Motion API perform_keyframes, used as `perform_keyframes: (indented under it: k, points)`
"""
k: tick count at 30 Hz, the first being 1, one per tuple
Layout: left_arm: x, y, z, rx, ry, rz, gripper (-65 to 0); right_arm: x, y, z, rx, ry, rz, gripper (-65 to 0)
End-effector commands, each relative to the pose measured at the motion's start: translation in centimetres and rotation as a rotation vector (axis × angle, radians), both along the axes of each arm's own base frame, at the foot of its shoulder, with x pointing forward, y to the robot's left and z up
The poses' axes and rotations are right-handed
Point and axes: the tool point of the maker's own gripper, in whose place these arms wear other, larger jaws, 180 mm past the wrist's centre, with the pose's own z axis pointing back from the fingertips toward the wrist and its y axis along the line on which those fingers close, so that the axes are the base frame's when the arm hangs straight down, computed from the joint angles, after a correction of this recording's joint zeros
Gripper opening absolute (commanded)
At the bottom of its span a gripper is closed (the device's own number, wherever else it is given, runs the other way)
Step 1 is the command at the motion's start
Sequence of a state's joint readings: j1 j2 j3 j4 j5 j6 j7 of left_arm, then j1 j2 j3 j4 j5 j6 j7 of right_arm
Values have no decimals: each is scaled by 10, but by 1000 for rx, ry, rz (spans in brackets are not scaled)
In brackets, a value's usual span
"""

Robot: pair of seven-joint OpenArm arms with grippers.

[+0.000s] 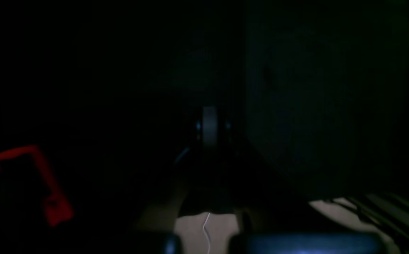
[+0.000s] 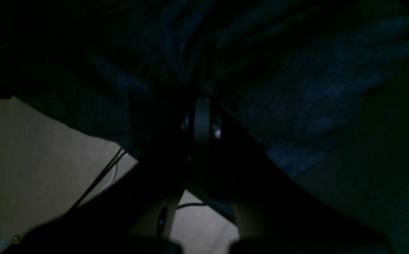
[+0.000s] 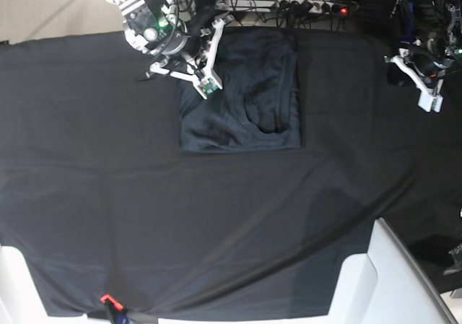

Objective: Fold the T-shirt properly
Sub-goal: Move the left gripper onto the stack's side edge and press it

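**Shirt folded to a rectangle at far edge; both pincers shut**

T-shirt (image 3: 242, 97) lying as a compact rectangle on the black cloth (image 3: 216, 223) covering the bench, close to the far edge, roughly centred along it. Near edge of the fold looks straight; wrinkles and a curved ridge show in the middle, toward the side of the left arm.

Right pincer (image 3: 207, 86) over the shirt's far corner on its own side, tips well above the fabric. Jaws closed; right wrist view shows wrinkled bluish knit (image 2: 296, 88) directly ahead of the tips, but too dark to confirm any fabric pinched between them. Grip not resolvable from the base view either.

Left pincer (image 3: 431, 100) well apart from the shirt, near the bench end on its own side, over bare cloth. Jaws closed, nothing held as far as visible. Left wrist view nearly black; only a red clip (image 1: 35, 180) and a strip of floor distinguishable.

Judgement: fold mostly done; remaining work looks like tidying or a last fold.

For a clean finish:
- Confirm right pincer is free of fabric before lifting higher, else the corner drags and the rectangle skews.
- Lift straight up, no sideways travel.
- If another fold is wanted, grip both far corners level, carry together toward the near edge, keep edges aligned.
- Avoid snagging the black cloth underneath; same tone, easy to pinch both.
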State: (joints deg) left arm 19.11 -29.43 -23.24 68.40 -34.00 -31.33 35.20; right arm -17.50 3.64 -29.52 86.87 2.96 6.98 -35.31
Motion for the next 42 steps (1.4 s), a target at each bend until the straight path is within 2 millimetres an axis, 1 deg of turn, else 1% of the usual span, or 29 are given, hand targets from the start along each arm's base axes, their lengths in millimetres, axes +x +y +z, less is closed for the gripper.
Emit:
perform_keyframes:
  k: [1, 3, 5, 8, 9, 12, 15, 16, 19, 20, 23, 27, 31, 32, 33, 36, 37, 40, 42]
  points:
    - [7, 8, 10, 19, -30, -5, -650, -7, -8, -6, -37, 30, 1, -642]
    - [6, 8, 10, 19, -27, -5, -650, -7, -13, -6, -48, 26, 4, -642]
    - [6, 8, 9, 17, -25, -5, -650, -5, -14, -5, -49, 19, 5, -642]
    - [5, 7, 8, 15, -23, -5, -650, 1, -11, 8, -31, -11, 3, -642]
    - [5, 6, 8, 14, -23, -5, -650, 1, -9, 15, -22, -22, 2, -642]
    - [4, 5, 7, 11, -23, -4, -650, 13, -2, 47, 6, -77, 4, -642]
    - [3, 0, 5, -2, -24, 4, -650, 27, 1, 76, 18, -126, 2, -642]
    - [3, 0, 4, -4, -24, 5, -650, 35, 0, 85, 18, -147, 0, -642]
    - [2, -7, 1, -19, -23, 8, -650, 56, -3, 95, 1, -184, -1, -642]
    - [1, -9, -1, -25, -21, 10, -650, 60, -4, 93, -8, -185, -1, -642]
    - [0, -14, -3, -36, -21, 14, -650, 69, -9, 76, -45, -158, 2, -642]
    - [-9, -16, -6, -41, -8, 17, -650, 74, -13, 54, -64, -138, 3, -642]
    - [-12, -17, -7, -42, -2, 15, -650, 69, -19, 33, -81, -112, 6, -642]
    - [-15, -18, -9, -42, 6, 13, -650, 68, -23, 28, -90, -107, 3, -642]
    - [-18, -18, -10, -42, 11, 13, -650, 70, -31, 25, -102, -105, -12, -642]
    - [-16, -22, -5, -38, -2, -5, -650, 74, -44, 23, -113, -109, -42, -642]
    - [-18, -23, -4, -36, -1, -12, -650, 75, -46, 24, -113, -109, -48, -642]
    - [-14, -30, 1, -38, -19, -30, -650, 78, -45, 36, -104, -142, -42, -642]
    - [-9, -36, 5, -41, -40, -42, -650, 76, -39, 48, -90, -156, -31, -642]
